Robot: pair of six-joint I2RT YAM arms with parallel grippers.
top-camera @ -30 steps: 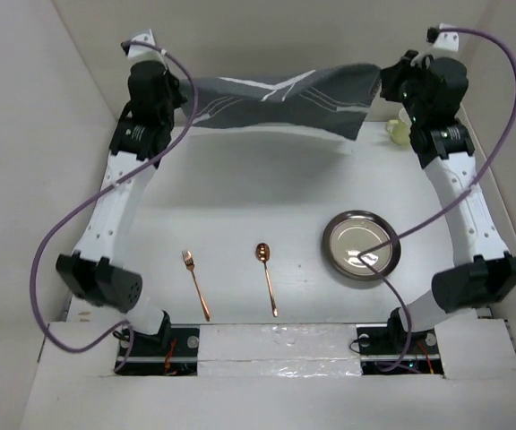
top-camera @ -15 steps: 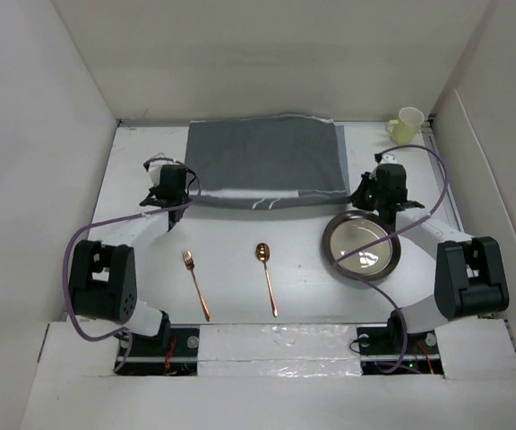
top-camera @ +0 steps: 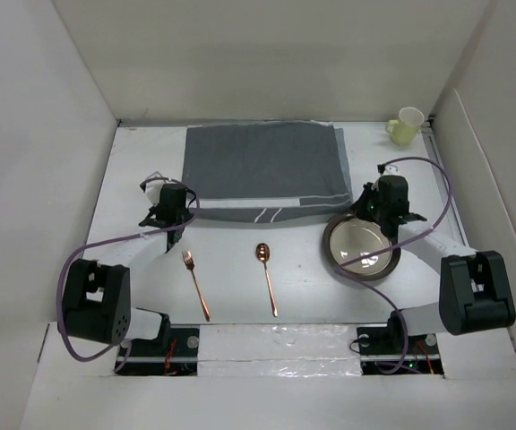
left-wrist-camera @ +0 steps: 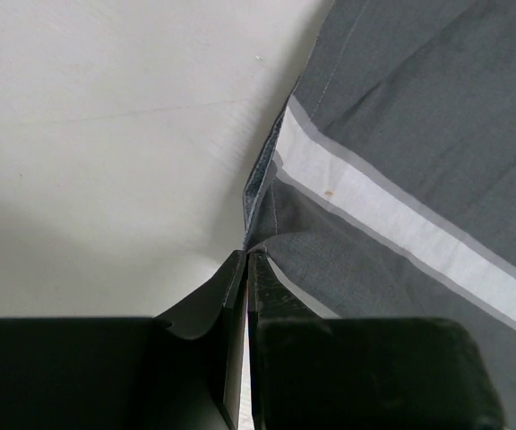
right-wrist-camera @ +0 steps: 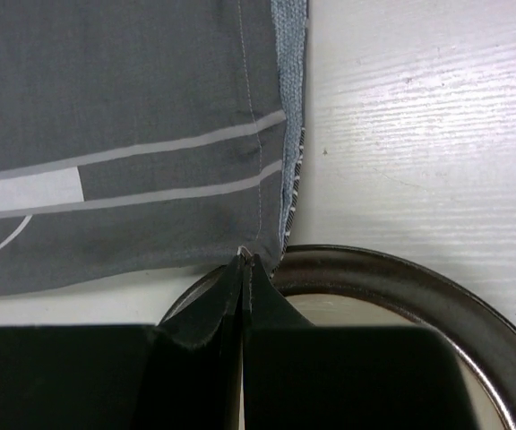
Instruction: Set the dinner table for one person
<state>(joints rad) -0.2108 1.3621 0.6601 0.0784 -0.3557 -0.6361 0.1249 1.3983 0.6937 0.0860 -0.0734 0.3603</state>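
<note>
Placemat (top-camera: 262, 161) on dinner table (top-camera: 240, 246), perhaps touching plate (top-camera: 362, 276)

Robot lab test cell, white panel walls (top-camera: 267, 54), cabled arms (top-camera: 97, 300) bolted to white tabletop (top-camera: 236, 282).

No readable text, label or number anywhere

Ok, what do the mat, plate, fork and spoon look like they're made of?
The mat: woven cloth, matte grey; stitched hems and a folded corner show. The plate: probably glazed ceramic; dark rim with mirror-like glare. The fork and spoon: likely metal, glossy copper-coloured finish.
</note>
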